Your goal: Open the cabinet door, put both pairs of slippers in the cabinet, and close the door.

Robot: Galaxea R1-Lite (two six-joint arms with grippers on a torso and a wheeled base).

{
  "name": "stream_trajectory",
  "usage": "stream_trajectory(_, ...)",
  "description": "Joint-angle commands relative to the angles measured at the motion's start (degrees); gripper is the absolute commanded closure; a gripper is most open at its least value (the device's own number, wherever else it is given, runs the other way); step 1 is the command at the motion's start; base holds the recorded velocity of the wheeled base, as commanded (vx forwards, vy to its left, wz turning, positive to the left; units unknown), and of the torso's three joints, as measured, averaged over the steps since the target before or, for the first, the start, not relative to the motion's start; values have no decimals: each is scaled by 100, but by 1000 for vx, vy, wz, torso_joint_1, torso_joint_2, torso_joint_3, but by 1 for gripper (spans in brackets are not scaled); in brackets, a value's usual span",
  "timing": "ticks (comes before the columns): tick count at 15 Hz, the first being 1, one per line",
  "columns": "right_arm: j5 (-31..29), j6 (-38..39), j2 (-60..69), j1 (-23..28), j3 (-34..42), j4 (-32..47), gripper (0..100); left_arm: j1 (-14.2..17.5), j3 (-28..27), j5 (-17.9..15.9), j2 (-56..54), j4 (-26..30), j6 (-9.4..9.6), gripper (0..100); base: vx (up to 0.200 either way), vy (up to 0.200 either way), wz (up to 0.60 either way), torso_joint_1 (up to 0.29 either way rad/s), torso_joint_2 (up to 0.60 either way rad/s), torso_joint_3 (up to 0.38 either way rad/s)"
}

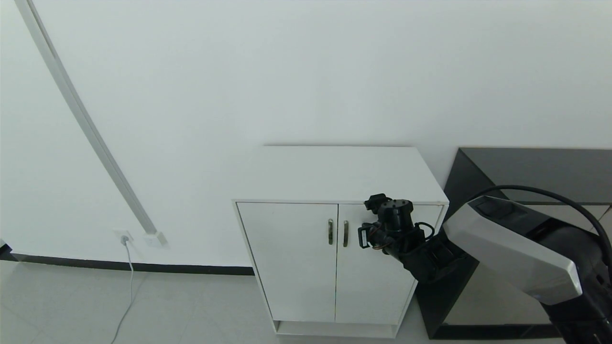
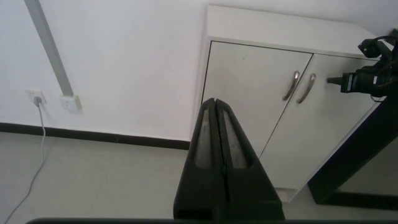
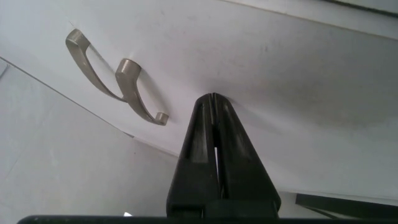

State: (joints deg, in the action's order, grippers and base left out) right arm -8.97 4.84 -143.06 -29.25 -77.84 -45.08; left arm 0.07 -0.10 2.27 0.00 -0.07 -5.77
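Right pincer (image 3: 213, 98) shut, tips close before the right door (image 1: 373, 286) of the white two-door cabinet (image 1: 334, 174).
Contact with the door cannot be told. Two curved metal handles (image 3: 127, 71) are noted just beside the tips; both doors are shut. The left pincer (image 2: 215, 102) is likewise shut and is held well apart from the cabinet, above the pale tiled floor (image 1: 71, 306).

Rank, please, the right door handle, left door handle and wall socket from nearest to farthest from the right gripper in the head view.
1. Right door handle, just left of the right gripper.
2. Left door handle, next one over to the left.
3. Wall socket, far off to the left.
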Motion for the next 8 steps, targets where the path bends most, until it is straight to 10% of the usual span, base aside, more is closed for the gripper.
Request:
stream_trajectory(1,1,-1,-38,-2,-30,-1,100,1,1,2,0,-1,-3,100,0,0,0,0,0,0)
stream_trajectory(8,1,-1,-73,-2,-232,193,100,1,1,2,9,-1,-3,100,0,0,0,0,0,0)
